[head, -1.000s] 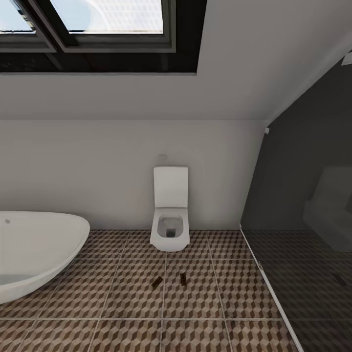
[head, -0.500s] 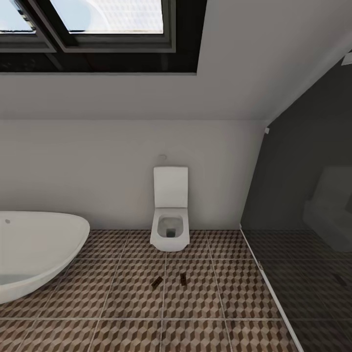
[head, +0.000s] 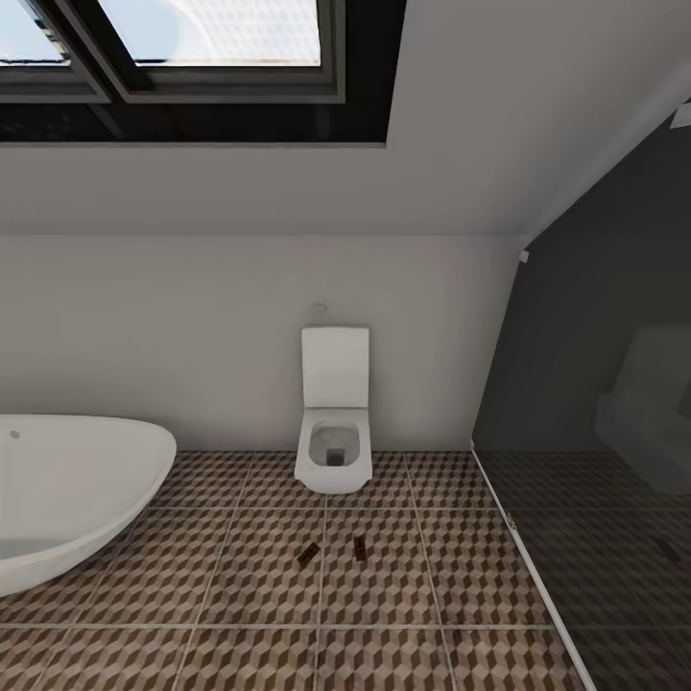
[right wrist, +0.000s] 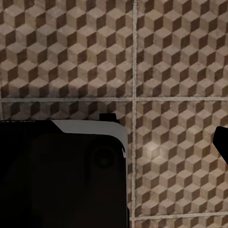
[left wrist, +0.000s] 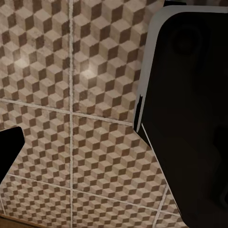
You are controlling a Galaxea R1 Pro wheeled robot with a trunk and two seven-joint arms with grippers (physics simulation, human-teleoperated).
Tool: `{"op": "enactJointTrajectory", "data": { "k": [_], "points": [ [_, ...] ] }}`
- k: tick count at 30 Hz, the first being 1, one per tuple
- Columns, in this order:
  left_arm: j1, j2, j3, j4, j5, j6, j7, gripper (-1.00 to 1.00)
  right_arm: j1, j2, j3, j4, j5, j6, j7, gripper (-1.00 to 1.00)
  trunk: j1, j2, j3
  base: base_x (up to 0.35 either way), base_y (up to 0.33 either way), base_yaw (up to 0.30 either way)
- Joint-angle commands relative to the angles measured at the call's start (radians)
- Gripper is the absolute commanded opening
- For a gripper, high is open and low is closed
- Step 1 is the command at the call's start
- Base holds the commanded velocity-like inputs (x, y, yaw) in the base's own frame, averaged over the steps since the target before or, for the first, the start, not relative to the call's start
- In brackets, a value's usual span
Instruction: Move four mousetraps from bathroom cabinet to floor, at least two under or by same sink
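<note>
No change is seen between the earlier head views and the present one: the view is not shifted, and the two mousetraps (head: 308,555) (head: 361,548) are found on neighbouring tiles of the bathroom floor (head: 259,585), in front of the toilet (head: 334,451), just as before, set slightly apart from each other and lying at the same angles

I see even, soft daylight from the skylight (head: 206,43); the glass (head: 595,384) is dim and reflective, and pale glare spots sit on the floor (left wrist: 85,73).
</note>
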State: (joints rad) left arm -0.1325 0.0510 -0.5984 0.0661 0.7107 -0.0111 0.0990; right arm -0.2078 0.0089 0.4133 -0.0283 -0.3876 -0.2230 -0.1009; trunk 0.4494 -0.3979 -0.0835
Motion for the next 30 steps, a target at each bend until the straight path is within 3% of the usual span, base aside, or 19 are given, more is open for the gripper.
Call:
{"op": "enactJointTrajectory", "data": {
  "k": [1, 30],
  "points": [
    [-0.001, 0.000, -0.007, 0.001, 0.006, -0.001, 0.001, 1.00, -0.001, 0.000, 0.009, 0.001, -0.008, -0.003, -0.003, 1.00, 0.001, -0.002, -0.002, 0.000, 0.000, 0.000],
    [-0.001, 0.000, -0.007, 0.001, 0.006, -0.001, 0.001, 1.00, -0.001, 0.000, 0.009, 0.001, -0.008, -0.002, -0.003, 1.00, 0.001, -0.002, -0.002, 0.000, 0.000, 0.000]
  ]
}}
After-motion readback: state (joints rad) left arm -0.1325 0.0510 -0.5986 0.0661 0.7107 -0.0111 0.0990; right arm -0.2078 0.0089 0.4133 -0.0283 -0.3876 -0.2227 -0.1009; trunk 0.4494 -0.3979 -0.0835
